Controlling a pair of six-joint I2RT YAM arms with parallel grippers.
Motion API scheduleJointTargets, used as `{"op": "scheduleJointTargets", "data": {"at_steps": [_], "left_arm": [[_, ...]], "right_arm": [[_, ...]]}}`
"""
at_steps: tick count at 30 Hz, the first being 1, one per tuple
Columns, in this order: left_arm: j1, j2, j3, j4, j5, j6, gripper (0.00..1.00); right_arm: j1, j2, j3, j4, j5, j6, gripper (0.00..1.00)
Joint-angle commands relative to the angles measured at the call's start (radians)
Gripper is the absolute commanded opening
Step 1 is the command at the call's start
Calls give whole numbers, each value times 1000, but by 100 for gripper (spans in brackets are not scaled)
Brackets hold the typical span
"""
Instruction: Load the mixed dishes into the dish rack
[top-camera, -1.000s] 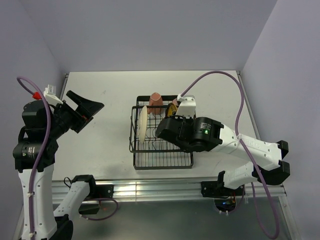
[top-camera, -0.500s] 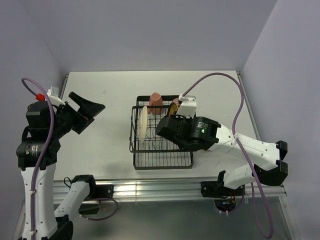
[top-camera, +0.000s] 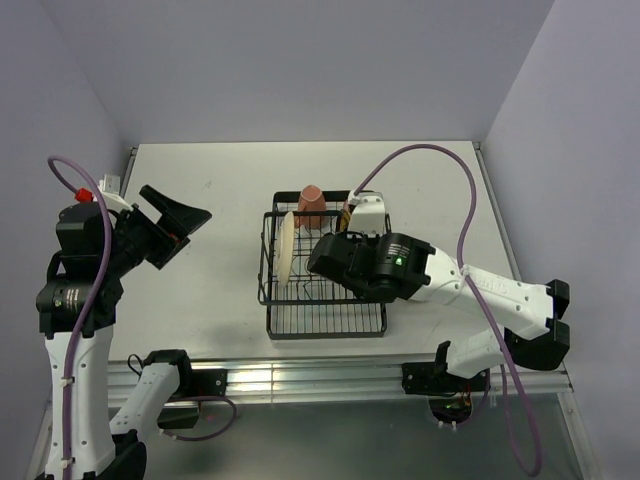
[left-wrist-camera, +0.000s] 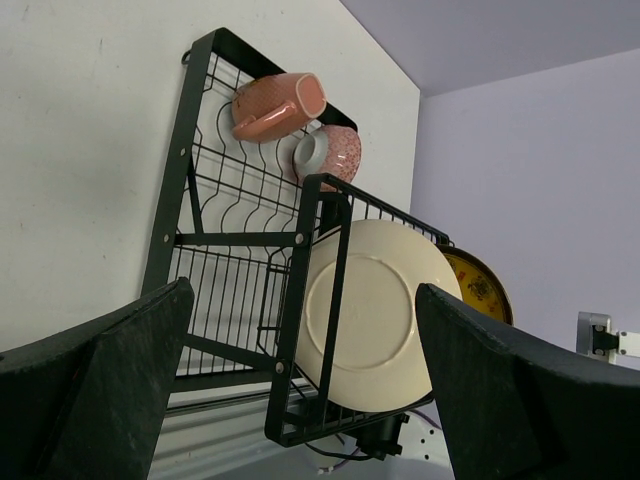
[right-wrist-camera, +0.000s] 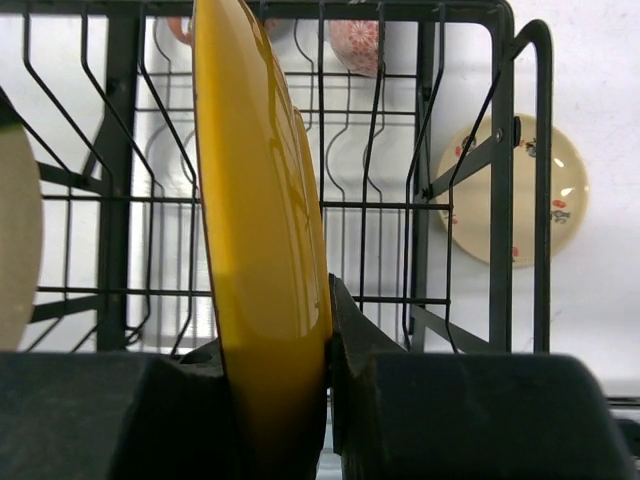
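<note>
The black wire dish rack (top-camera: 322, 318) stands mid-table. A cream plate (top-camera: 287, 248) stands upright in its left slots, and the pinkish mug (top-camera: 311, 206) lies at its far end. My right gripper (top-camera: 335, 250) is over the rack, shut on the yellow plate (right-wrist-camera: 260, 220), which is held on edge between the prongs. The speckled bowl (right-wrist-camera: 355, 45) sits at the rack's far end. A second cream plate (right-wrist-camera: 515, 195) lies flat beyond the rack's side wall. My left gripper (top-camera: 170, 225) is open and empty, raised at the left, well clear of the rack (left-wrist-camera: 190, 240).
The left wrist view shows the mug (left-wrist-camera: 275, 103), bowl (left-wrist-camera: 330, 153), cream plate (left-wrist-camera: 375, 315) and yellow plate (left-wrist-camera: 480, 285) in the rack. Purple walls close in on three sides. An aluminium rail (top-camera: 300, 378) runs along the near edge.
My right arm has shifted slightly left over the rack with the yellow plate. My left arm has sunk a little and stays open.
</note>
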Motion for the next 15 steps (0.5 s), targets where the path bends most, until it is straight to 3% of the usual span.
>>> {"op": "scheduleJointTargets", "data": {"at_steps": [1, 6, 7, 8, 11, 15], "left_arm": [[-4, -9, -5, 44, -4, 29, 99], [-4, -9, -10, 47, -2, 28, 99], [-4, -9, -10, 47, -1, 28, 99], [-4, -11, -11, 47, -1, 28, 99], [-2, -14, -13, 44, -2, 31, 99], [-4, -15, -11, 40, -1, 29, 99]], "right_arm": [[2, 43, 37, -161, 6, 23, 16], [16, 63, 70, -160, -4, 20, 32], [19, 63, 73, -161, -4, 19, 38], [24, 64, 79, -160, -3, 22, 53], [35, 61, 80, -160, -1, 26, 66], [55, 49, 84, -160, 12, 37, 69]]}}
